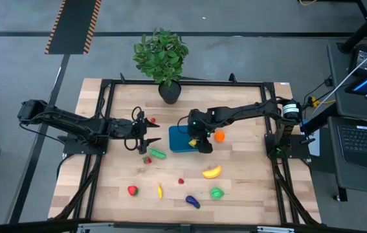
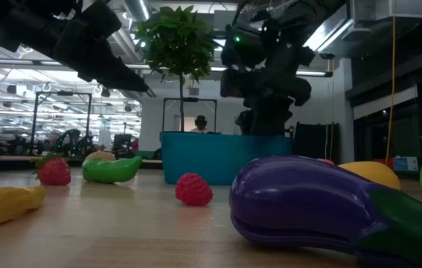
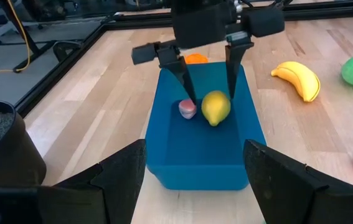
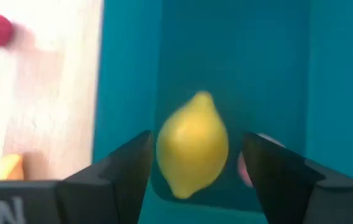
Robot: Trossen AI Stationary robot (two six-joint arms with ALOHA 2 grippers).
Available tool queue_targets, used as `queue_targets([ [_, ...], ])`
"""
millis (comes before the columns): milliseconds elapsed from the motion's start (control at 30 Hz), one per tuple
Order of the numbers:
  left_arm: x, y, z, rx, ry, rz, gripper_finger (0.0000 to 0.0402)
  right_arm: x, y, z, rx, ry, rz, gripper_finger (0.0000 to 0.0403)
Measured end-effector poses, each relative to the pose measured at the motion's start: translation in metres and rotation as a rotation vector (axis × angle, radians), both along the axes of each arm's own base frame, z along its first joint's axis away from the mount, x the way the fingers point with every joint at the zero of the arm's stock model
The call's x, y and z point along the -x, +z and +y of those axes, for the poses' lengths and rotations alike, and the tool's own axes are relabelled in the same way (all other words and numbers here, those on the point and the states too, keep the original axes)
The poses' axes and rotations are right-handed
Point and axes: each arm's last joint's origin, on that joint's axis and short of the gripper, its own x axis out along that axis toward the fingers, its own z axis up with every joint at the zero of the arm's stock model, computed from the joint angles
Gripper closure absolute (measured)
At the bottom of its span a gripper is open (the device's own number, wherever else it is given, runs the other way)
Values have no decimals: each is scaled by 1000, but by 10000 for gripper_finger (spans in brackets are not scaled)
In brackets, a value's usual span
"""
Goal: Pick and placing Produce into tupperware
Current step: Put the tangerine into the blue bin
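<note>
From my remote station I saw the right gripper [image 3: 206, 74] poised over the tupperware [image 1: 180, 145], its fingers [image 3: 177, 70] spread apart with a yellow lemon [image 3: 215, 107] lying loose between and below them on the container floor, clear of both pads as far as I could tell. A small pink piece [image 3: 187, 109] lay just beside the lemon, also inside the teal box. The right wrist view showed the same lemon [image 4: 192, 144] with a gap on each side to the dark fingers. The left gripper [image 1: 145, 134] hung near the left side of the tupperware, jaws spread and holding nothing, pointed toward the box. The rest of the produce sat out on the wooden table [image 1: 248, 188]: a green pepper [image 1: 156, 153] just beside the left gripper, an orange piece [image 1: 219, 136] just to the right of the container, a banana [image 1: 211, 172], a green round piece [image 1: 217, 192], a purple eggplant [image 1: 192, 201], a small yellow piece [image 1: 160, 191], a red strawberry [image 1: 132, 190] and a small red berry [image 1: 180, 181], all nearer the front edge. A red piece [image 1: 152, 120] lay near the left arm at the far side. A potted plant [image 1: 162, 57] stood at the back edge of the table, apart from the container.
</note>
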Motion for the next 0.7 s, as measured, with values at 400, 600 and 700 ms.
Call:
queue_targets([
  [400, 0, 0, 0, 10, 4, -6, 140, -4, 34, -6, 16, 2, -57, 156],
  [600, -1, 2, 0, 10, 3, -25, 140, 13, 53, -10, 25, -30, -172, 155],
  [700, -1, 3, 0, -1, -3, -33, 140, 28, 58, -7, 33, -30, -246, 155],
])
